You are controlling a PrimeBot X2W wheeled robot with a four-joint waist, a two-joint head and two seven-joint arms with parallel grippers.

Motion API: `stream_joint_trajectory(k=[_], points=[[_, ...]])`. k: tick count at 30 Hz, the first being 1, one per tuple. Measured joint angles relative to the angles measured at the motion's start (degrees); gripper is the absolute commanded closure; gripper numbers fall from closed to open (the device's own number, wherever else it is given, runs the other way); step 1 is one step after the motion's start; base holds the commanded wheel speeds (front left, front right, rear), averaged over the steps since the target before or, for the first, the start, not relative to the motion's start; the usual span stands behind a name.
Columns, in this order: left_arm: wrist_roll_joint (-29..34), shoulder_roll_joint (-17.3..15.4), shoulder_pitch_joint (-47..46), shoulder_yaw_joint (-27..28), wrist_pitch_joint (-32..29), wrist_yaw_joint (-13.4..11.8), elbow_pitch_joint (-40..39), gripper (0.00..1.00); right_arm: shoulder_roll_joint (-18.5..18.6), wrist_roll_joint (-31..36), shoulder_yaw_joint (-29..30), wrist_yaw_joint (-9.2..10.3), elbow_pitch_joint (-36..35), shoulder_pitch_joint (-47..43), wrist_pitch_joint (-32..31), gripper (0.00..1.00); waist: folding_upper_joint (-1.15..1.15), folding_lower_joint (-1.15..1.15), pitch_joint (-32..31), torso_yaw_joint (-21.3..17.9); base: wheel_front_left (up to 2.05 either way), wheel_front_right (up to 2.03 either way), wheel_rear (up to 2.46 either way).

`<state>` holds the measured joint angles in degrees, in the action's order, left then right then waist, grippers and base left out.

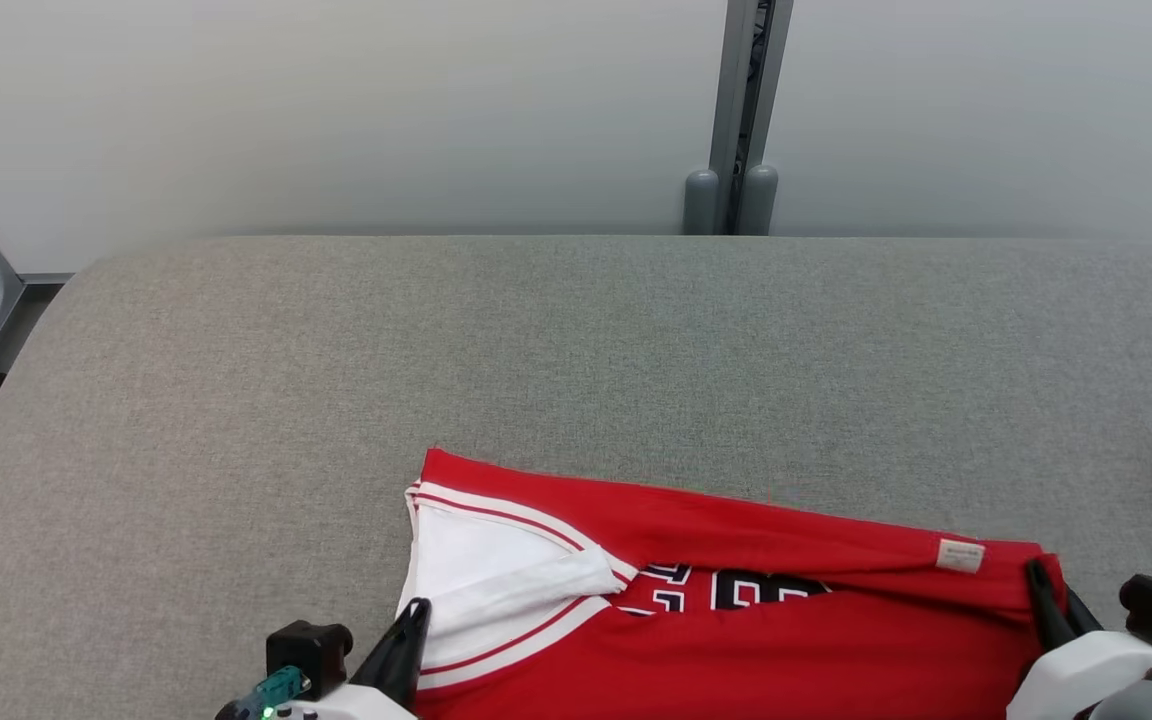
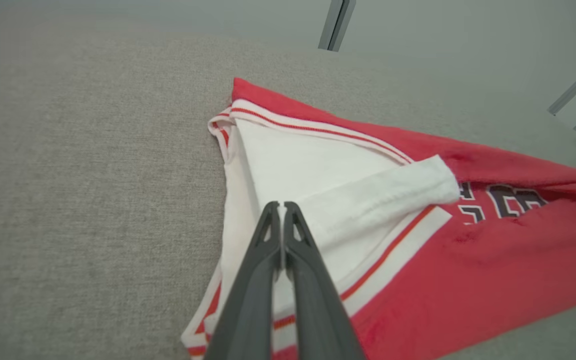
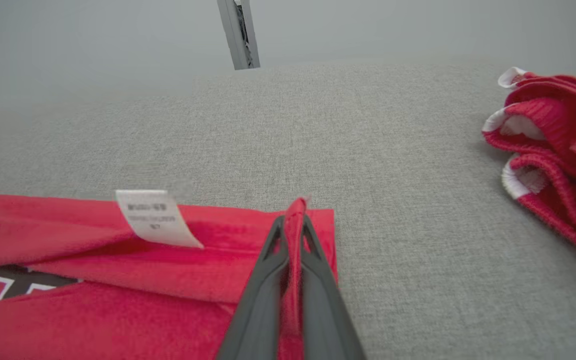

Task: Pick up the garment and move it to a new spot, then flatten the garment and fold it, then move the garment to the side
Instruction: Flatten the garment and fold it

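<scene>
Red garment [image 1: 786, 640] lies at the near edge of the table [image 1: 576, 350], right gripper [image 1: 1034, 568] clamped on its corner, left gripper [image 1: 419, 606] shut over its white lining, hold unclear: the 2 ends are best moved level, cloth taut.

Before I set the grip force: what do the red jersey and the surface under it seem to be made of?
Red jersey: probably soft knit fabric, matte and slightly fuzzy; it folds and creases limply. Grey surface: seemingly woven cloth covering, matte; a fine flecked weave shows.
</scene>
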<state>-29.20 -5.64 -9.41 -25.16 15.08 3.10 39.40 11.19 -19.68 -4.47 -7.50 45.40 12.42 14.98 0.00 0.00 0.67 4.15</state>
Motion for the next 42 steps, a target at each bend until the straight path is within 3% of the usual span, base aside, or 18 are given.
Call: stream_joint_trajectory(k=[1,2,6,11,21,31,32,33,42], points=[[1.0,-0.2,0.3,0.5,0.0,-0.8,-0.8,0.55,-0.2,-0.2,1.0,0.00,0.1,0.0,0.0,0.00,0.00,0.00,0.0,0.0,0.00,0.00,0.00],[1.7,-0.3,0.6,1.3,0.0,-1.6,-1.8,0.02,-0.3,-0.2,1.7,0.00,0.1,0.0,0.0,0.00,0.00,0.00,0.0,0.1,0.00,0.00,0.00],[5.5,-0.4,2.7,3.4,0.0,-4.3,-5.7,0.00,-1.1,-0.1,3.7,0.00,-1.2,0.0,0.0,0.00,0.00,0.00,0.1,0.2,0.00,0.00,0.00],[8.8,0.4,4.5,5.2,0.0,-5.4,-9.4,0.00,-1.5,-0.1,4.8,0.00,-1.9,-0.1,0.0,0.00,0.00,0.00,0.4,0.4,0.00,0.00,0.00],[14.0,2.2,6.9,7.2,0.0,-5.4,-12.9,0.00,-2.2,-1.9,4.1,0.00,4.6,-0.3,0.0,0.00,0.00,0.00,0.9,1.0,0.00,0.00,0.00],[15.0,2.7,7.4,8.3,0.0,-4.2,-12.5,0.00,-2.2,-7.5,-1.2,0.11,12.0,3.3,-1.7,0.00,0.00,0.00,1.9,1.6,0.00,0.00,0.00],[15.0,2.7,7.4,8.4,0.0,-4.2,-12.5,0.00,-2.2,-8.5,-2.0,0.20,12.2,3.6,-2.5,0.60,0.00,0.00,2.0,1.5,0.00,0.00,0.00],[15.1,2.8,7.4,8.5,0.0,-4.2,-12.4,0.00,-2.1,-9.3,-2.6,0.25,12.1,3.8,-2.9,1.00,0.00,0.00,2.1,1.5,0.00,0.00,0.00],[14.5,2.8,7.2,8.2,0.0,-4.2,-11.9,0.00,0.5,-11.5,-4.0,-0.25,12.6,5.7,-0.7,1.00,0.00,0.00,1.9,1.0,0.00,0.00,0.00]])
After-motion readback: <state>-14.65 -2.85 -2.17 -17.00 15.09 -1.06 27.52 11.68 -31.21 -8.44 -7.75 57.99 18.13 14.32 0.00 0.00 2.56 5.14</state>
